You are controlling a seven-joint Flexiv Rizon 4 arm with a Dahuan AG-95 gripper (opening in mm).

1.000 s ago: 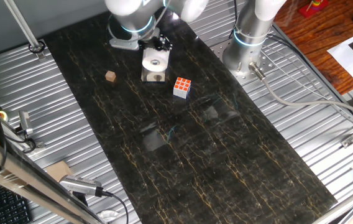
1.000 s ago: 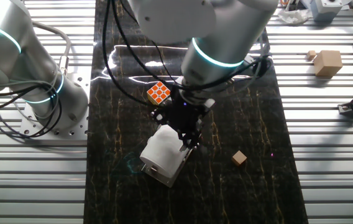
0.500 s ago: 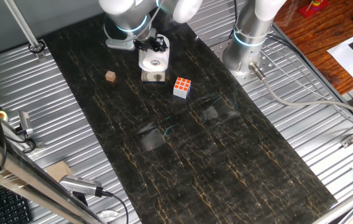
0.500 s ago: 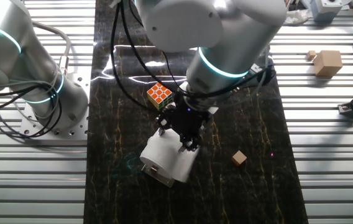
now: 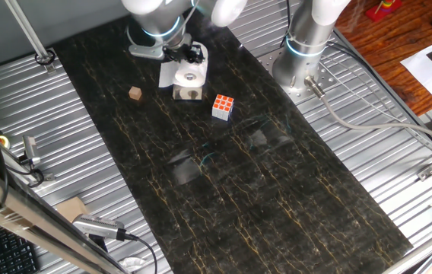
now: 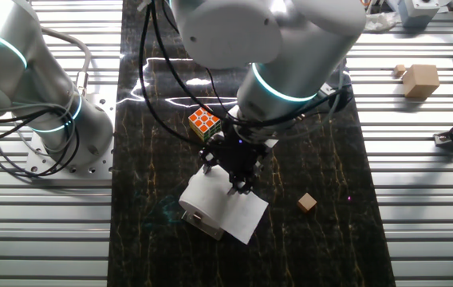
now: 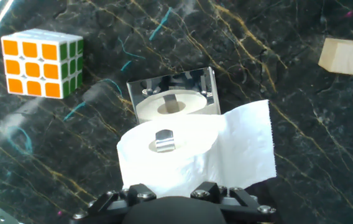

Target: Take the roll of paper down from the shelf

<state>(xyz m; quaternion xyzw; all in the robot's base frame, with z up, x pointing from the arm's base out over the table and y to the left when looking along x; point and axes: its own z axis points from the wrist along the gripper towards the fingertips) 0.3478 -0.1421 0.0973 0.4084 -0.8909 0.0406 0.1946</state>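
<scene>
Roll of paper [image 7: 164, 158] above shelf [image 7: 171, 93]; puzzle cube [image 7: 41, 63] beside.

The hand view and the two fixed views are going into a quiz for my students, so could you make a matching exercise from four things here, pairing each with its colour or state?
Things:
1. roll of paper
2. shelf
3. puzzle cube
4. small wooden cube

States:
A. orange face towards the hand camera
B. alone on the dark mat, apart from the rest
C. white, loose sheet hanging off one side
D. shiny metal, directly under the roll

Pairs: 1-C, 2-D, 3-A, 4-B
</scene>
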